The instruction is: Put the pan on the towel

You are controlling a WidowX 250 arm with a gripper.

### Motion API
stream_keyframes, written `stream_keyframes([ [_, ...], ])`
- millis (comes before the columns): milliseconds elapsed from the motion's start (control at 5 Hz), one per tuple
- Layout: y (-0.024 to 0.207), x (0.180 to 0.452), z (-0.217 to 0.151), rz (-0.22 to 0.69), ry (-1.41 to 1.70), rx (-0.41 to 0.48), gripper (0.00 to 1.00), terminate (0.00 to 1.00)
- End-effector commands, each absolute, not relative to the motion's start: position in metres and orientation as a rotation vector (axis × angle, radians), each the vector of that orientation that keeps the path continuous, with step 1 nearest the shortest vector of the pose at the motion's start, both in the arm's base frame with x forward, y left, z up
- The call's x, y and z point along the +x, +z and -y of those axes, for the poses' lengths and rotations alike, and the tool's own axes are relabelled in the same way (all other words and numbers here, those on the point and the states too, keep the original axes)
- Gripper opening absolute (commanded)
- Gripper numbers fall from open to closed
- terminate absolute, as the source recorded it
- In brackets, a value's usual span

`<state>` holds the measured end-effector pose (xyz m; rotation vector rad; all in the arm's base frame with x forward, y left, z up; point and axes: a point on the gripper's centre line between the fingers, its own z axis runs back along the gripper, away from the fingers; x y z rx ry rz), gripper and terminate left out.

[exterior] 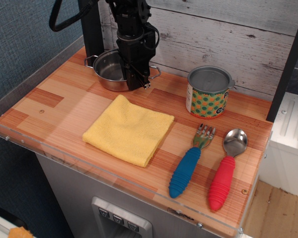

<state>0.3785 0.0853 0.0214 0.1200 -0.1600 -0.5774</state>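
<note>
One shiny steel pan [109,72] with wire loop handles sits at our wooden desk's [54,106] back edge, behind the yellow towel [128,130], our fingers [138,82] down at its rim before whitewashed planks [228,34].

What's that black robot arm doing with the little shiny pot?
The pincer is down at the near rim of the pan, at the back of the wooden table. Whether it has closed on the rim is hard to tell. The yellow towel lies bare in front, so the pan is not on it yet.
</note>
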Motion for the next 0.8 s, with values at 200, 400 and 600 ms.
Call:
stream_keyframes([
  [200,0.085,0.369,-0.092,0.284,-0.56,0.228,0.0,0.0],
  [400,0.095,0.359,-0.086,0.295,-0.557,0.255,0.0,0.0],
  [600,0.098,0.343,-0.071,0.29,-0.563,0.251,0.0,0.0],
])
